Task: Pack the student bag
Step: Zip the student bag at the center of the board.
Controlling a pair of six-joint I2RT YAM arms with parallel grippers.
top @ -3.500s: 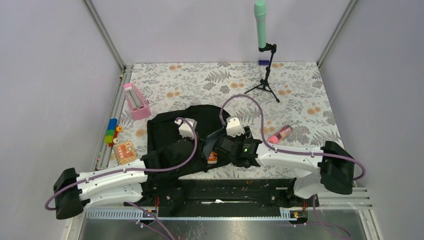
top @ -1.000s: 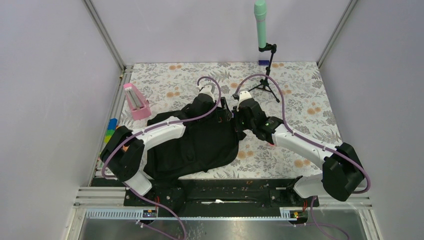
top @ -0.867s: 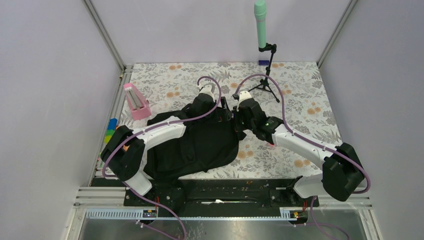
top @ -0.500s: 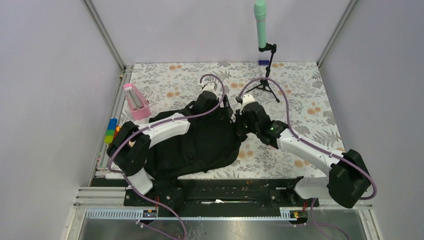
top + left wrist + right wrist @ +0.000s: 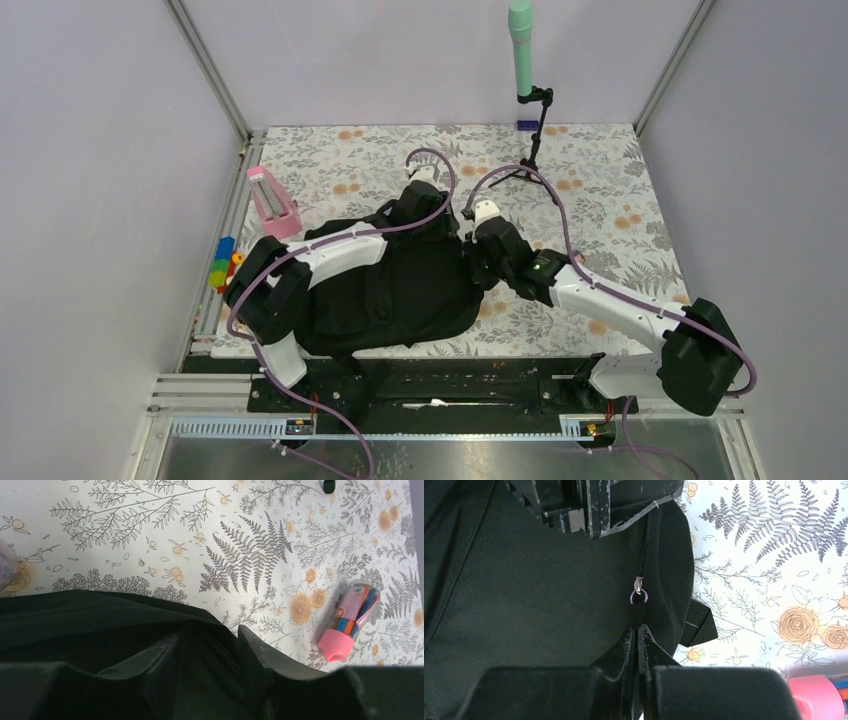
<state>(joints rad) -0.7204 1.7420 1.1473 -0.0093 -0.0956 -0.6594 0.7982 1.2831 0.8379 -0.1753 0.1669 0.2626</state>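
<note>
Right gripper is pinching the zip pull, jaws together. Left gripper is straddling the student bag at its far rim, clamping unclear, so slack fabric risks jamming the zip.

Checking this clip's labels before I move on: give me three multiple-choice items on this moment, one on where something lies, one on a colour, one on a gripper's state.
1. Where does the pink-capped pen tube lie?
A. On the table, apart from the student bag
B. On top of the bag
C. Between a gripper's fingers

2. What colour is the ring on the bag's zip slider?
A. Yellow
B. Purple
C. Red

3. How is the right gripper?
A. Wide open over bare table
B. Shut on the pen tube
C. Shut on the zip pull

Answers:
1 A: the left wrist view shows floral cloth between tube and bag.
2 B: the right wrist view shows it purple.
3 C: its fingers meet on the black strip hanging from the ring.
</note>
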